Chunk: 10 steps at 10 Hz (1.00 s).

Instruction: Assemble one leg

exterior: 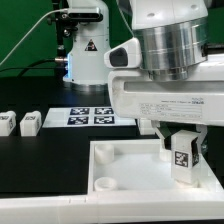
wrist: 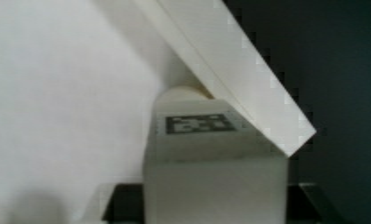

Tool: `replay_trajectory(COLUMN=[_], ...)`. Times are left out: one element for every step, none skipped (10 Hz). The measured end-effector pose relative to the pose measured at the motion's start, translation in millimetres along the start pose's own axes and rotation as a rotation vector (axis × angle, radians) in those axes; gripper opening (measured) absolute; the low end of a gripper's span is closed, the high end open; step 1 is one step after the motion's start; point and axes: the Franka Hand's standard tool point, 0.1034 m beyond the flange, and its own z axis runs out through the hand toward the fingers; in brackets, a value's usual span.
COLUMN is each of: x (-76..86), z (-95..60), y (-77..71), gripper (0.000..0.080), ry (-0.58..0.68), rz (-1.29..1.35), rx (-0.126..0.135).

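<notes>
**Gripper.** The gripper (exterior: pixel 181 143) is clamped on the leg (exterior: pixel 181 160). The two dark fingers (exterior: pixel 167 137) press the leg's opposite sides and stand only the leg's width apart. The leg hangs upright below the hand, with a tagged face toward the exterior camera. In the wrist view the leg (wrist: pixel 208 175) runs away from the camera between the finger pads (wrist: pixel 121 198), which show as dark strips on either side of it.

**Leg position.** The leg is above the white tray (exterior: pixel 130 175), in the tray's part at the exterior view's right, close to the near rim. In the wrist view the leg's far end meets the slanting rim of the tray (wrist: pixel 235 70). Whether the two touch cannot be told.

**Markings.**
- The leg carries two black-and-white square tags, on adjacent faces.
- The hand body bears a line of small print (exterior: pixel 192 101), too small to read.
- The marker board (exterior: pixel 90 116) shows four square tags.
- Two spare legs (exterior: pixel 29 123) lie on the table at the exterior view's left, well apart from the tray. Each shows a dark tag.
- A white column (exterior: pixel 85 50) in the background carries a dark triangular label. Its content is not legible.
</notes>
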Motion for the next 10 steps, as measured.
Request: replay_trajectory(x=[0.4,5.5,7.1,5.3,1.9,1.4,1.0,0.5,-0.1,-0.1], z=[0.3,1.6,1.8,2.3,2.9,3.9,5.1,5.3,5.4,5.5], y=[0.6,0.4,0.4,0.6,-1.2,-1.4,-1.4,-1.4,-1.8,-1.8], gripper=[0.03,0.03,0.03,0.03,0.03,0.0299,0.0299,0.0299,0.0366,0.0551], ry=[-0.005,-0.021,-0.038,-0.04,-0.05,-0.064,-0.059,-0.058,-0.06,-0.06], rz=[0.131,0.324,0.498,0.659,0.829,0.99,1.075,0.985,0.983,0.921], rx=[0.004,-0.014,-0.029,-0.028,-0.027,-0.02,-0.014,-0.013,-0.012,-0.011])
